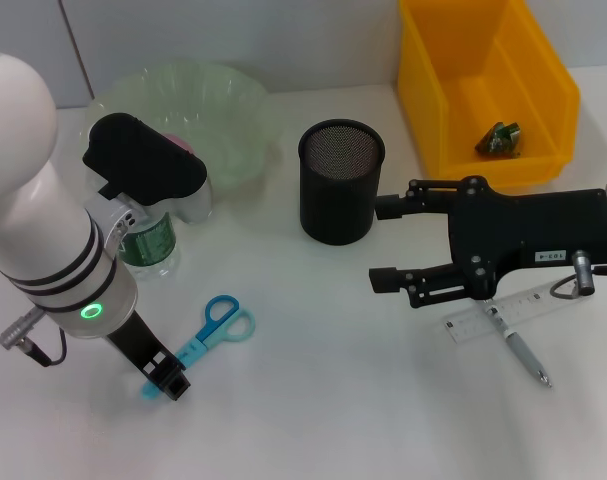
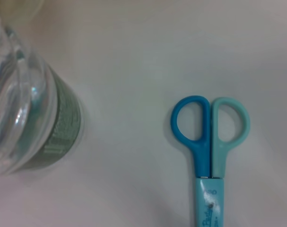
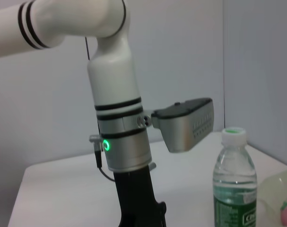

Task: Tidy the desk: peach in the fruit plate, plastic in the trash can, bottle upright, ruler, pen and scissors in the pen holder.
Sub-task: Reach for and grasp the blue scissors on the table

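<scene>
One scissors point(image 1: 211, 332) under left gripper point(image 1: 166, 384) — one bottle point(image 1: 151, 243) upright.

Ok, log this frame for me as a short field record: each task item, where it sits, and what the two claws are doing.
peach: in fruit plate
plastic: in yellow trash can
bottle: upright, beside plate
scissors: flat on desk, blades at left claw
ruler: flat on desk, pen across it
pen holder: nothing visible inside
left claw: down at scissor tips
right claw: open, holding nothing, above desk beside holder
</scene>
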### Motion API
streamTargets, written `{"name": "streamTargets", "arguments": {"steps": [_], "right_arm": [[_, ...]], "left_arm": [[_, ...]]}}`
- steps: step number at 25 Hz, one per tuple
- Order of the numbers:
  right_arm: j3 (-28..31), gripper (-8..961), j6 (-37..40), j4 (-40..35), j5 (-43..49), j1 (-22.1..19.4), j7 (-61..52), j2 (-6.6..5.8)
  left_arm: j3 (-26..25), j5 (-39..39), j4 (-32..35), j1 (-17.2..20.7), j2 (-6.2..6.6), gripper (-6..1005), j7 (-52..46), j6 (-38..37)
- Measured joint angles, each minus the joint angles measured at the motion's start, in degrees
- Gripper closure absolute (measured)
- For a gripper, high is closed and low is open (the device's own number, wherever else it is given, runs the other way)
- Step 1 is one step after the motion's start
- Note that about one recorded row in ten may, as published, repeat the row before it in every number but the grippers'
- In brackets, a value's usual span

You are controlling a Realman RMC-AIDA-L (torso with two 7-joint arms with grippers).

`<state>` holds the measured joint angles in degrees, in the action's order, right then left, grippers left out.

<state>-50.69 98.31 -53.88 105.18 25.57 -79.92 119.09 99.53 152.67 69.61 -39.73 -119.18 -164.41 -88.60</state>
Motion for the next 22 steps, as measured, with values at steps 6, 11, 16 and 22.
{"name": "streamTargets", "arguments": {"steps": [6, 11, 16, 22], "right_arm": [[-0.2, 128, -0.1, -0.9, 0.8, -0.2, -0.3, 0.16], [-0.7, 128, -0.1, -1.0, 0.8, 0.0, -0.4, 0.17], [-0.8, 128, -0.1, -1.0, 0.9, 0.1, -0.4, 0.17], [-0.9, 128, -0.2, -1.0, 0.9, 0.1, -0.4, 0.18]], "left_arm": [[-0.1, 0.0, 0.0, 0.0, 0.0, 472, 0.0, 0.1], [-0.1, 0.0, 0.1, 0.0, 0.0, 475, 0.1, -0.1], [-0.1, -0.1, 0.1, 0.0, 0.0, 478, 0.1, 0.0], [0.0, -0.2, 0.0, 0.0, 0.0, 481, 0.2, 0.1]]}}
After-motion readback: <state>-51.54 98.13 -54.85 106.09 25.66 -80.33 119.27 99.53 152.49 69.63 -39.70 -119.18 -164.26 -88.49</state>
